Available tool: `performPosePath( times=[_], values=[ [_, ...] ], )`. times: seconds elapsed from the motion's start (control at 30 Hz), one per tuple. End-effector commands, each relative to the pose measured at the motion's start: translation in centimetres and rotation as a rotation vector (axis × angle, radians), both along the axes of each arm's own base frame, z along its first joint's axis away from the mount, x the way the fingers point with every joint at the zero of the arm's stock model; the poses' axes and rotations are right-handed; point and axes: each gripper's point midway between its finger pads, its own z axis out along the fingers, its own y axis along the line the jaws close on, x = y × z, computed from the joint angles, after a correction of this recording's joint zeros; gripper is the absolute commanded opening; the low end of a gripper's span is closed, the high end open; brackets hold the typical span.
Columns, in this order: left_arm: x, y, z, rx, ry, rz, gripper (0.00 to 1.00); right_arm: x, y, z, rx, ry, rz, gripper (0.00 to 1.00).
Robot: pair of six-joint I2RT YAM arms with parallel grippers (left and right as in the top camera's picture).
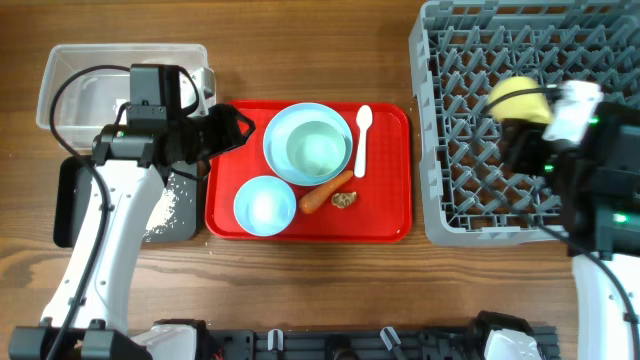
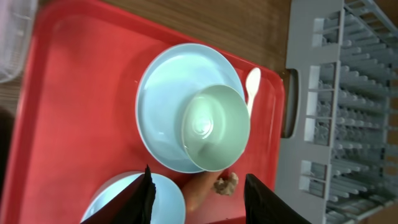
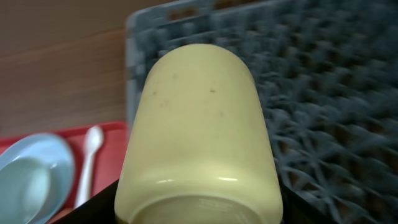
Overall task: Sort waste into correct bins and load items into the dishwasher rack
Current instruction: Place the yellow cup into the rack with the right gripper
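Note:
My right gripper (image 1: pixel 532 112) is shut on the small yellow cup (image 1: pixel 518 98) and holds it over the grey dishwasher rack (image 1: pixel 480 190). The cup (image 3: pixel 202 118) fills the right wrist view. My left gripper (image 1: pixel 236 127) is open and empty over the red tray's left part. In the left wrist view its jaws (image 2: pixel 198 174) hang above the orange carrot (image 2: pixel 198 190) and the brownish lump (image 2: pixel 226 184). The pale green bowl (image 2: pixel 216 127) sits in the pale blue plate (image 2: pixel 163 102). The light blue bowl (image 1: pixel 264 205) and the white spoon (image 1: pixel 362 138) lie on the tray. Whitish scraps (image 1: pixel 160 207) lie in the black tray (image 1: pixel 72 205). The wrapper and the tissue do not show.
The red serving tray (image 1: pixel 385 220) lies between the bins and the rack. The clear tub (image 1: pixel 70 70) stands at the back left, behind the black tray. My left arm crosses over both bins. The rack's left wall (image 2: pixel 298 106) is close to the red tray's right edge.

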Motion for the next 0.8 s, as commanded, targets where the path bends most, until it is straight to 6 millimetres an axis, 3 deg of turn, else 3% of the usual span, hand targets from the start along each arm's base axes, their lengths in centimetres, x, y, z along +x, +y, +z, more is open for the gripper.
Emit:
performPosePath(
  times=[0.0,0.17,0.4,0.6,0.77],
  values=[
    [0.2,1.1,0.3,0.063,-0.030,0.016,0.47,-0.7,-5.8,0.4,-0.056,0.031,-0.212,0.67],
    [0.2,1.1,0.3,0.063,-0.030,0.015,0.47,-1.9,-11.2,-2.2,0.012,0.106,-0.408,0.67],
    [0.2,1.1,0.3,0.063,-0.029,0.015,0.47,-3.0,-16.6,-5.8,0.111,0.169,-0.618,0.63],
    [0.2,1.1,0.3,0.063,-0.028,0.015,0.46,-3.6,-18.9,-8.7,0.154,0.233,-0.695,0.64],
    [-0.1,1.1,0.1,0.064,-0.013,0.014,0.46,-3.4,-19.3,-9.1,0.175,0.231,-0.715,0.64]
  ],
)
